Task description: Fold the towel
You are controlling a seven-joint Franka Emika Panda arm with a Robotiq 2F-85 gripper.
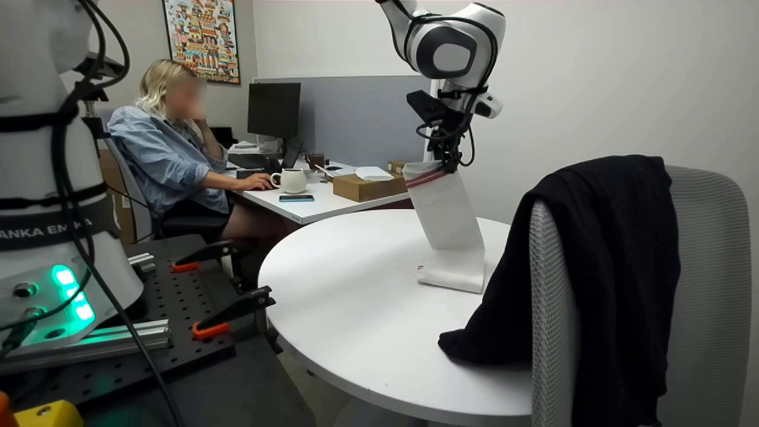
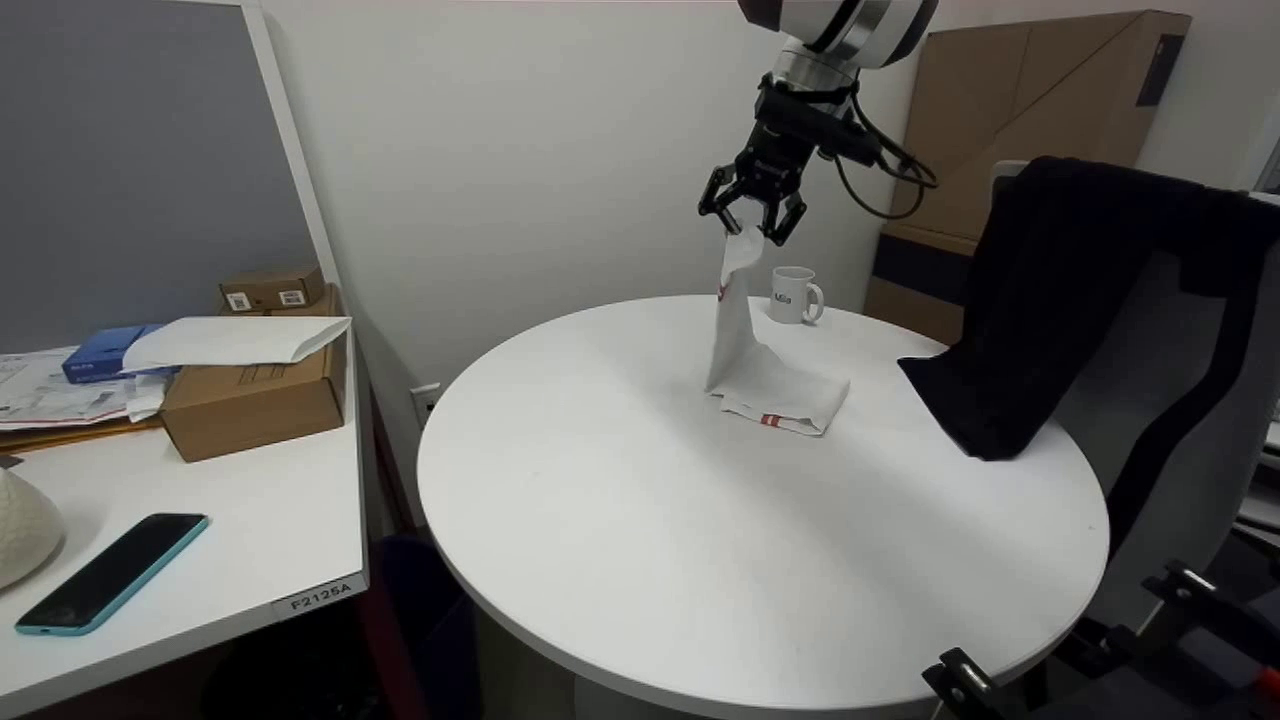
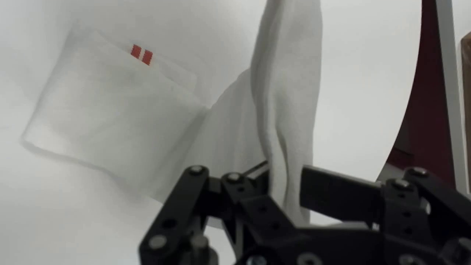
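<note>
The white towel with red stripes hangs from my gripper in both exterior views (image 1: 447, 213) (image 2: 735, 325). Its upper part stands upright as a strip. Its lower end lies folded over flat on the round white table (image 1: 350, 308). My gripper (image 2: 756, 235) is above the table with its fingers closed and bunched cloth between them. In the wrist view, the towel (image 3: 110, 99) runs up between the fingers of the gripper (image 3: 286, 187), which press on it from both sides. The flat folded part, with two red marks, lies to the left there.
A white mug (image 2: 790, 295) stands on the table behind the towel. A chair (image 1: 711, 267) with a black cloth (image 1: 605, 249) is at the table's edge; the cloth reaches onto the tabletop. A desk (image 2: 300, 520) with a cardboard box (image 2: 255, 405) adjoins. A person (image 1: 166, 148) sits there.
</note>
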